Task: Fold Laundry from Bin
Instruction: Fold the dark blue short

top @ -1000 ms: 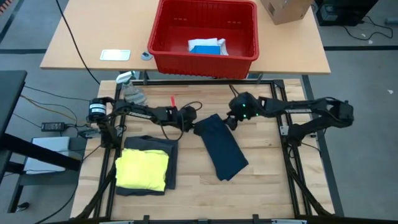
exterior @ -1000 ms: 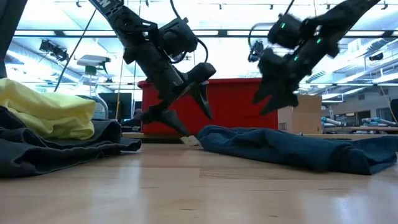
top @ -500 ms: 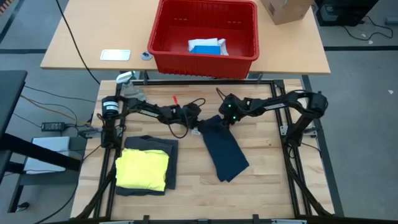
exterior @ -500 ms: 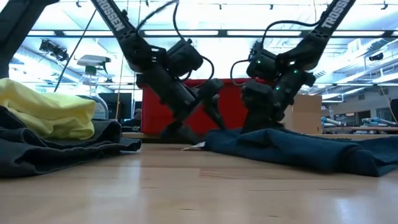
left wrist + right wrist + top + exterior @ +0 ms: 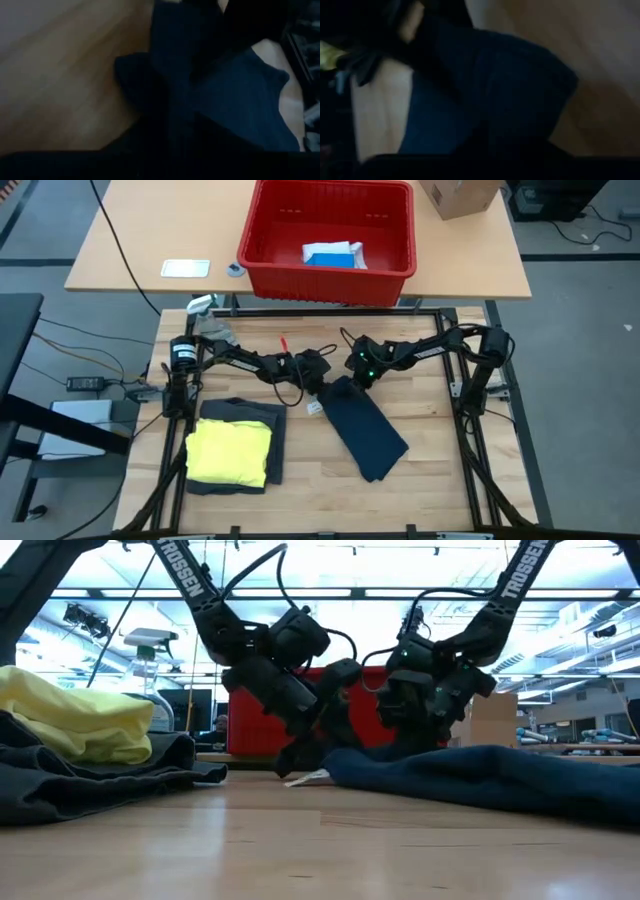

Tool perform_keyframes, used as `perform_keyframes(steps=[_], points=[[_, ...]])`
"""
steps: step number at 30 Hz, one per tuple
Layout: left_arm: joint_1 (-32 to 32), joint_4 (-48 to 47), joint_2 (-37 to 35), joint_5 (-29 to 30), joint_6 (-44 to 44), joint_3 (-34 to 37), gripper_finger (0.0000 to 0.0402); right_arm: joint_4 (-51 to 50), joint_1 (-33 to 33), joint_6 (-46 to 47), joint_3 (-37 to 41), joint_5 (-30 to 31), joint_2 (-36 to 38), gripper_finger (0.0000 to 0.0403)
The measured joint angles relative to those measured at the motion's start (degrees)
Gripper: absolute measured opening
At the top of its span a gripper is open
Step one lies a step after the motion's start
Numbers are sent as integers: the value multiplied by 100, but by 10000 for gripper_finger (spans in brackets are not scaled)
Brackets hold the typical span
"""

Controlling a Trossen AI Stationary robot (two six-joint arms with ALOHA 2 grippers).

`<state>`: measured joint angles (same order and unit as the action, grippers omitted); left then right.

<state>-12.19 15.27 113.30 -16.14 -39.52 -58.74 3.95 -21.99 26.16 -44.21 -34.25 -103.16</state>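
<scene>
**Both grippers down on the navy garment's far end**

On the wooden table (image 5: 420, 470) a dark navy garment (image 5: 365, 425) lies folded into a long strip, running diagonally from the table's middle toward the right front. Both arms meet at its upper end, the end nearest the bin. The left gripper (image 5: 318, 380) comes in from the left and sits at the strip's upper left corner; the right gripper (image 5: 352, 372) comes in from the right and sits on the upper edge just beside it. In the low view both grippers are pressed down to cloth level, the left gripper (image 5: 310, 745) and the right gripper (image 5: 405, 725) close together over the garment (image 5: 480, 775).

The wrist views are dark, filled with navy cloth (image 5: 240, 100) (image 5: 510, 90) close against the fingers. The jaws of each gripper seem drawn in narrow around a bit of the garment's edge, but with the pictures this dim I cannot tell for sure whether cloth is pinched between them.

A small white tag (image 5: 314, 408) pokes out at the strip's left edge, resting on the table.

At the table's left front, a yellow garment (image 5: 230, 452) lies folded on top of a dark grey one (image 5: 245, 412), well apart from the grippers.

The red bin (image 5: 328, 270) stands on a second table beyond the work table, with a blue and white garment (image 5: 332, 254) lying inside it.
</scene>
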Motion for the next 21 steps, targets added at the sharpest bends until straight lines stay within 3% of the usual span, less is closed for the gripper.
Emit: perform_keyframes(steps=[2, 5, 9, 14, 17, 21], points=[[-40, -26, 2, -174, 12, 2, 79, 97, -56, -1, 0, -218, 20, 18], [-155, -63, -104, -358, -39, 4, 21, 133, -139, 101, 3, -348, 148, 17], [-324, -187, -553, -387, 55, -27, 26, 232, -205, 48, 3, -242, 605, 15], [-583, -889, -1462, -191, 644, -324, 31, 286, -239, -810, -87, 503, 1661, 15], [-733, -1590, -2029, -113, 1124, -828, 29, 283, -239, -1653, -343, 1039, 2386, 15], [-693, -2672, -2480, -61, 2043, -2069, 30, 400, -171, -2670, -802, 1556, 3157, 15]])
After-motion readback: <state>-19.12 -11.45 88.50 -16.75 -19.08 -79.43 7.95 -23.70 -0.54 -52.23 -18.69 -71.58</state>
